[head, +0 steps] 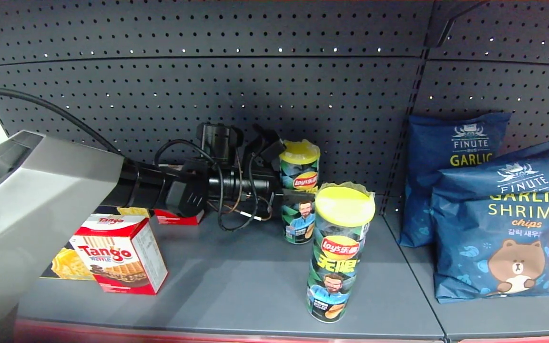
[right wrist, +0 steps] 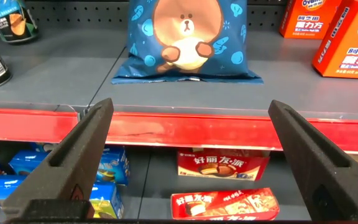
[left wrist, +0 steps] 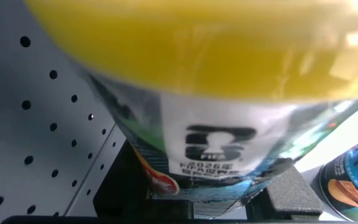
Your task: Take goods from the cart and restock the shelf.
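A red wafer box sat well left of the left gripper, nearer the front of the shelf. That gripper was clamped on a yellow-lidded chips can, upright by the pegboard. A second chips can stood just right of it, farther forward. Well right lay a blue shrimp chips bag. The right gripper, jaws wide apart, faced that bag from before the shelf's red edge.

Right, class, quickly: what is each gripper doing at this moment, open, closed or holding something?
Left gripper: closed on the rear chip can, which stands upright.
Right gripper: open, holding nothing.
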Motion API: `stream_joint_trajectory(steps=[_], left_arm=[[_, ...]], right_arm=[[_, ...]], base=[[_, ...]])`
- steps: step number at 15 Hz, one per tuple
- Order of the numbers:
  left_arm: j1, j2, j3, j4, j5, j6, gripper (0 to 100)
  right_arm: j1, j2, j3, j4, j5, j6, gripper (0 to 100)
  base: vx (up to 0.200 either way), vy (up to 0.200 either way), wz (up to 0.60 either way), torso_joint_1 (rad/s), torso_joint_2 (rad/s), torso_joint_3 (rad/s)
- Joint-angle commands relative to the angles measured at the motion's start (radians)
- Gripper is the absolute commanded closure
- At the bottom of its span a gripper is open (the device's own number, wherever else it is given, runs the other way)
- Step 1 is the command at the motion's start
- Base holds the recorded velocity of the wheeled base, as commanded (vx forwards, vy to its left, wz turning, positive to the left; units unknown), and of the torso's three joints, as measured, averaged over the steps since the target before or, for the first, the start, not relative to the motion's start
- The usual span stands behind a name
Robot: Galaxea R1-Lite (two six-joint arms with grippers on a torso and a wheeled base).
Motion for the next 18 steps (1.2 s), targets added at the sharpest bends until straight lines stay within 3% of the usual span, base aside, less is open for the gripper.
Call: stream_joint_trajectory(steps=[1, 5, 6, 12, 18], left_arm=[[-0.001, 0.011, -0.007, 0.0, 0.0, 0.0, 100], [-0.001, 0.022, -0.009, -0.001, 0.003, 0.003, 100], [-0.001, 0.022, -0.011, -0.003, 0.003, 0.003, 0], [0.01, 0.022, 0.003, -0.015, 0.006, 0.008, 0], [0.042, -0.062, 0.098, -0.015, 0.032, 0.046, 0]], right_arm=[[0.0, 0.001, 0.0, 0.0, 0.001, 0.0, 0], [0.0, 0.001, 0.0, 0.0, 0.001, 0.0, 0], [0.0, 0.001, 0.0, 0.0, 0.001, 0.0, 0], [0.0, 0.001, 0.0, 0.0, 0.001, 0.0, 0], [0.0, 0.001, 0.0, 0.0, 0.001, 0.0, 0]], base=[[0.0, 0.0, 0.0, 0.0, 0.0, 0.0], [0.0, 0.0, 0.0, 0.0, 0.0, 0.0], [0.0, 0.0, 0.0, 0.0, 0.0, 0.0], [0.0, 0.0, 0.0, 0.0, 0.0, 0.0], [0.0, 0.0, 0.0, 0.0, 0.0, 0.0]])
